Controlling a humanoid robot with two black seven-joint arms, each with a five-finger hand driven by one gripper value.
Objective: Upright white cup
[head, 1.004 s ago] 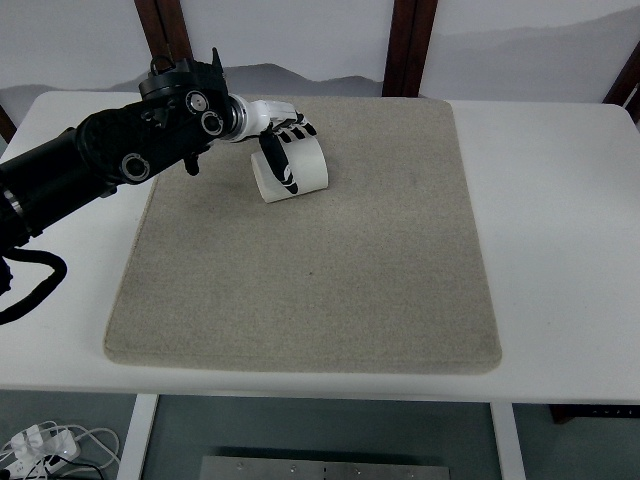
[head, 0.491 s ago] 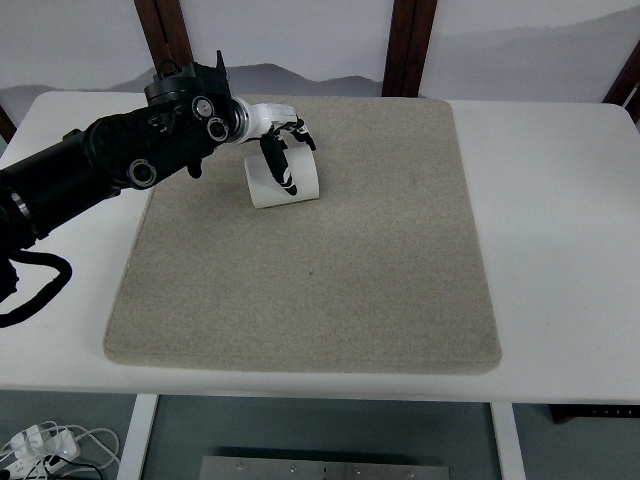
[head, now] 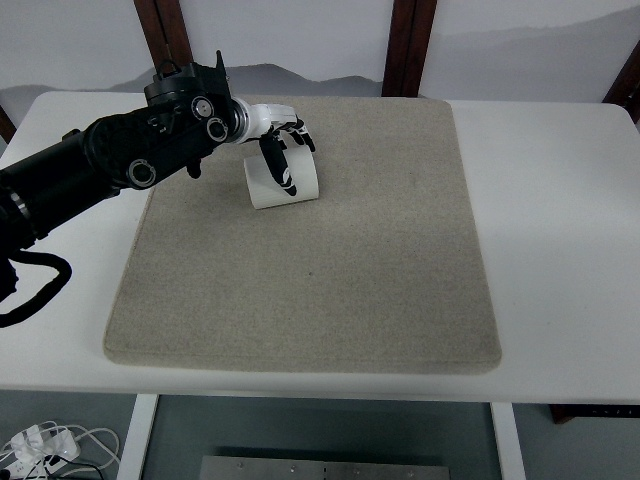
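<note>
The white cup [head: 303,186] lies on its side on the beige mat [head: 330,290] near its far left corner. My left hand [head: 283,158] reaches in from the left on a black arm [head: 110,165]. Its black-and-white fingers [head: 288,183] curl over the cup's top and down its near side, grasping it. The cup's opening is hidden behind the hand. The right arm is out of view.
The mat covers most of the white table [head: 560,200]. Bare table strips run along the right side and the near edge. Dark wooden posts [head: 405,45] stand behind the table's far edge.
The left hand has drawn slightly left and turned the cup a little, still on its side. Over the last half second almost nothing has moved.
</note>
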